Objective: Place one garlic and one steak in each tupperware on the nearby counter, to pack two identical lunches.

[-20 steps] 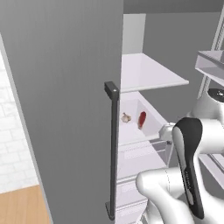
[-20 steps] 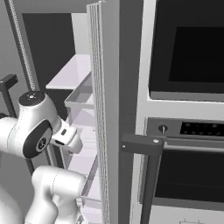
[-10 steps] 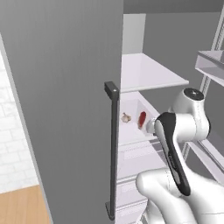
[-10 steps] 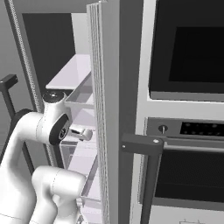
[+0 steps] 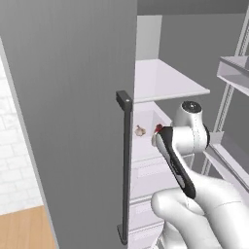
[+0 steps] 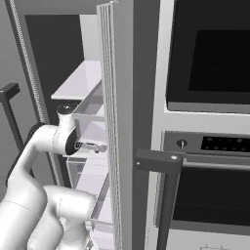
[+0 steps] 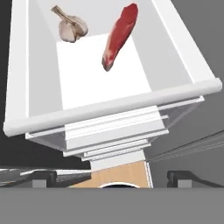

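Observation:
One garlic bulb (image 7: 70, 27) and a flat, elongated dark red steak (image 7: 118, 37) lie apart on the floor of a white fridge bin (image 7: 109, 105). From the left base, the garlic (image 5: 140, 130) sits in the bin below the fridge shelf and a sliver of the steak (image 5: 158, 128) peeks out behind my arm (image 5: 177, 146). My gripper (image 7: 117, 178) hovers above the bin's front rim, looking down into it. It is open, its dark fingertips (image 7: 41, 177) far apart with nothing between them. The tupperware and the counter are out of view.
The grey fridge door (image 5: 73, 112) stands open on the left with its dark vertical handle (image 5: 125, 165). A white shelf (image 5: 165, 80) hangs above the bin. Door racks (image 5: 233, 73) are at the right. An oven stack (image 6: 210, 122) stands beside the fridge.
My arm has swung up and forward into the fridge, bringing the hand over the bin with the garlic and steak. The food has not moved.

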